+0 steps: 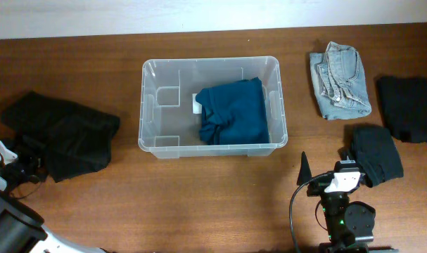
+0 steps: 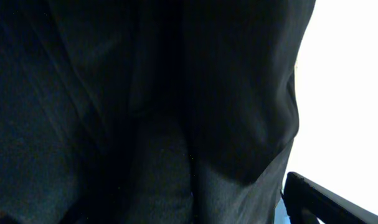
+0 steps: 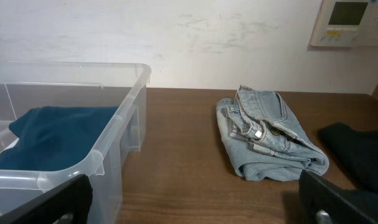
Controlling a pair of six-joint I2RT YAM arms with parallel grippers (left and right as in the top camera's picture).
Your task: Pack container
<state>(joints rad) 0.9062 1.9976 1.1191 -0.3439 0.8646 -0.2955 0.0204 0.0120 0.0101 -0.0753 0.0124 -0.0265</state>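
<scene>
The clear plastic container (image 1: 148, 105) stands at the table's middle, with a folded teal garment (image 1: 233, 111) in its right half. It also shows in the right wrist view (image 3: 108, 155), with the teal garment (image 3: 58, 134) inside. A black garment pile (image 1: 62, 132) lies to the left. My left gripper (image 1: 15, 165) sits at its lower left edge. Its wrist view is filled with the black cloth (image 2: 145, 112), with one finger showing far right, so the jaws look open. My right gripper (image 1: 326, 171) is open and empty over bare table (image 3: 195, 199), right of the container.
Folded light-blue jeans (image 1: 340, 81) lie at the back right and also show in the right wrist view (image 3: 269, 134). A folded black garment (image 1: 376, 151) lies beside my right gripper. Another black garment (image 1: 410, 109) lies at the far right edge.
</scene>
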